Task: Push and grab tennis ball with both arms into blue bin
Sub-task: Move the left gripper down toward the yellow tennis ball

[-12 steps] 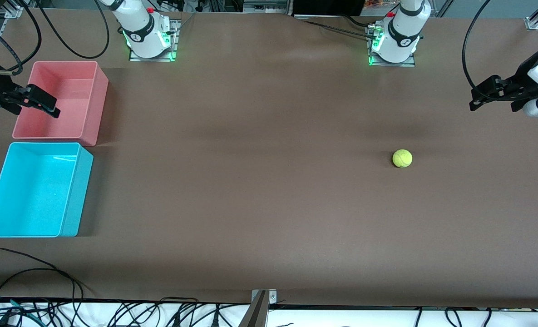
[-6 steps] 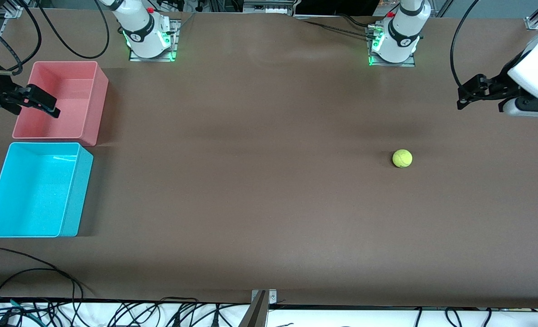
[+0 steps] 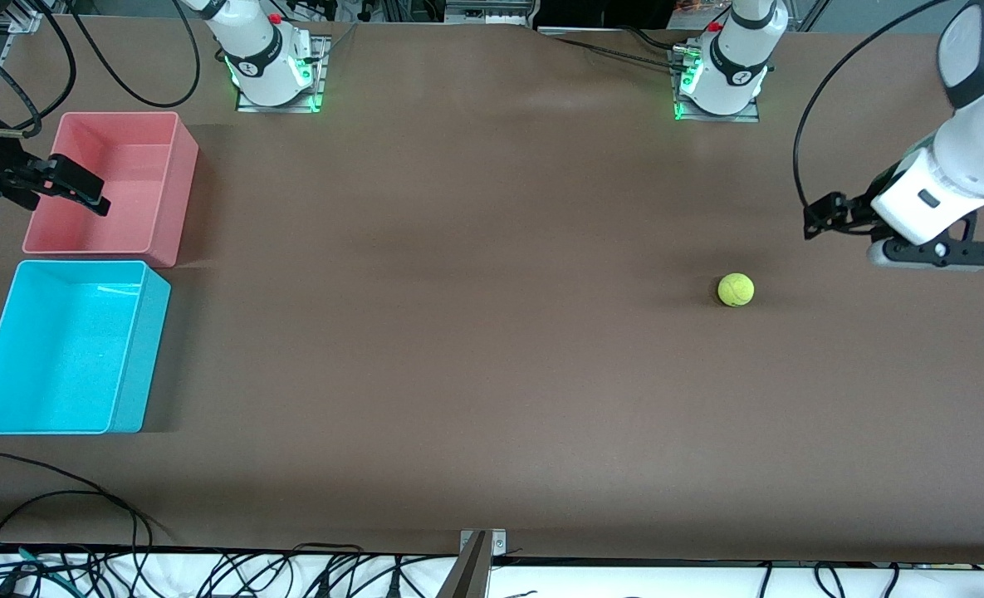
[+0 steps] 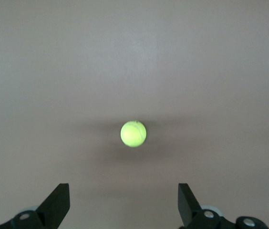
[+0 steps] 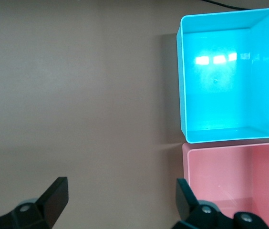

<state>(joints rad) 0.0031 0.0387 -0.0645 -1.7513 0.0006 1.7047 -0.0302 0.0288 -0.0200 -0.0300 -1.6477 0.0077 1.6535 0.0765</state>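
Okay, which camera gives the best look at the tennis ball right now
The left wrist view: the tennis ball sits centred and unobstructed ahead of the open left gripper. The front view shows it small on the table. The right wrist view misses it.

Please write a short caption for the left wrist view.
Open left claw above the brown table, facing the tennis ball.
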